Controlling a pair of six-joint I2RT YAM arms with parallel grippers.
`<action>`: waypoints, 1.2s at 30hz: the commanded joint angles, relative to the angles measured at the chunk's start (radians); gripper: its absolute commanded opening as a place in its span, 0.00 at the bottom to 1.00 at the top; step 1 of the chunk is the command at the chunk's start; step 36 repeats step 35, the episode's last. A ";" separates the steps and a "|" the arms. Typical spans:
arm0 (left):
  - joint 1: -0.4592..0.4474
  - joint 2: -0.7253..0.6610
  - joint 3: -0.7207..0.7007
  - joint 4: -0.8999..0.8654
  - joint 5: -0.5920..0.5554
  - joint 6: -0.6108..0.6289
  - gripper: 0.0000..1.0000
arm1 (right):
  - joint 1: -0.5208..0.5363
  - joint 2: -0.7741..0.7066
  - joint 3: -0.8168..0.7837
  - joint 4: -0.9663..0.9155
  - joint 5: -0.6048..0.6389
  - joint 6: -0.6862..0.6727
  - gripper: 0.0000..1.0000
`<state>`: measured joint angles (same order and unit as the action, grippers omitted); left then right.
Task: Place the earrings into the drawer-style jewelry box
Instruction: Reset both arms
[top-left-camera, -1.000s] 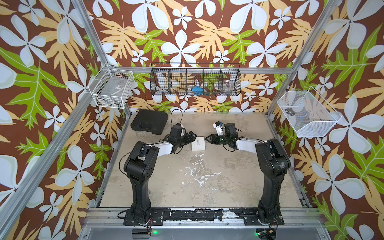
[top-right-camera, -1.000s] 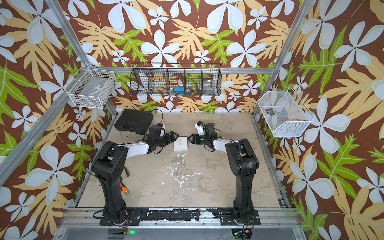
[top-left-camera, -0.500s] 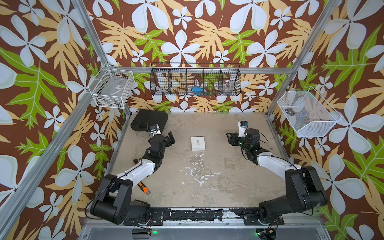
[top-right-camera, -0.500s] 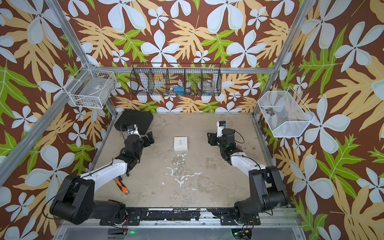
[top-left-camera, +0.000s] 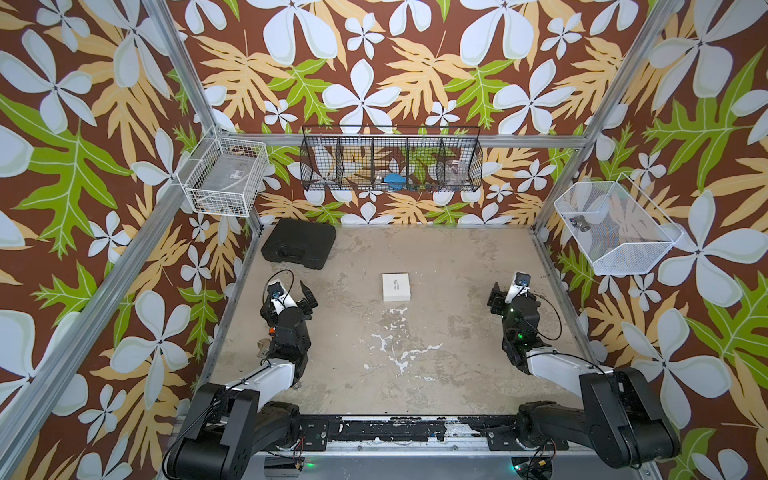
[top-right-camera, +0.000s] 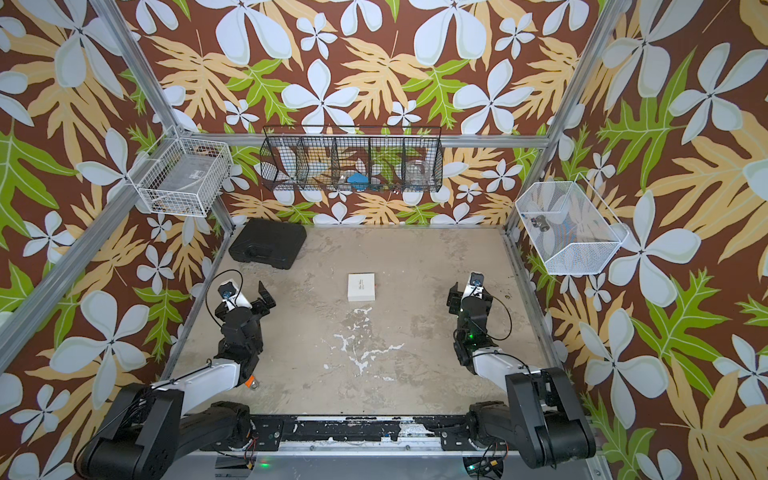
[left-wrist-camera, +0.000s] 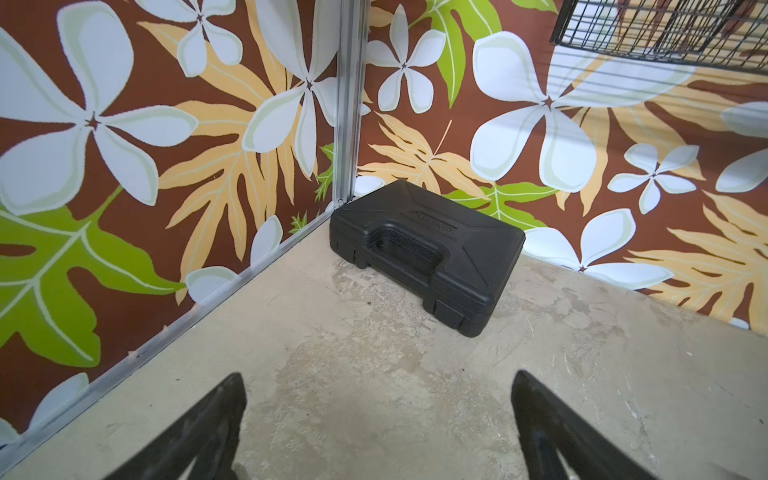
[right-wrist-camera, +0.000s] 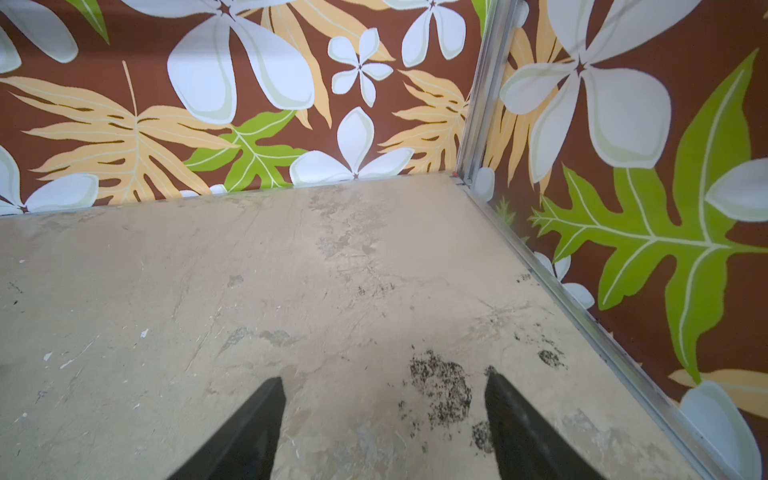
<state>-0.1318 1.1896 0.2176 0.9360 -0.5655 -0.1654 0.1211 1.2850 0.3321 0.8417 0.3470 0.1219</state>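
Observation:
The drawer-style jewelry box (top-left-camera: 395, 286) (top-right-camera: 361, 286) lies shut and flat on the middle of the table, white with faint print on top. No earrings show in any view. My left gripper (top-left-camera: 293, 291) (top-right-camera: 249, 296) (left-wrist-camera: 377, 376) hovers open and empty near the left wall, well left of the box, facing the back left corner. Over at the right wall, my right gripper (top-left-camera: 509, 293) (top-right-camera: 467, 293) (right-wrist-camera: 383, 376) also stands open with nothing between its fingers. Neither wrist view shows the box.
A black plastic case (top-left-camera: 299, 249) (left-wrist-camera: 428, 249) lies in the back left corner. A small orange-tipped item (top-right-camera: 249, 382) peeks out beside the left arm. Wire baskets hang on the walls: white left (top-left-camera: 224, 180), black back (top-left-camera: 390, 162), white mesh right (top-left-camera: 615, 228).
Both grippers were at the box's two sides a second ago. They have drawn back to the left and right walls, and the right jaws have spread wider. The box has stayed put.

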 joint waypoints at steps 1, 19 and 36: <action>0.042 0.035 -0.016 0.096 0.084 0.022 1.00 | -0.019 0.020 0.018 0.083 -0.010 -0.044 0.79; 0.050 0.261 -0.081 0.383 0.260 0.085 1.00 | -0.035 0.231 -0.181 0.541 -0.080 -0.099 0.94; 0.049 0.268 -0.083 0.403 0.257 0.090 1.00 | -0.035 0.231 -0.180 0.536 -0.080 -0.097 1.00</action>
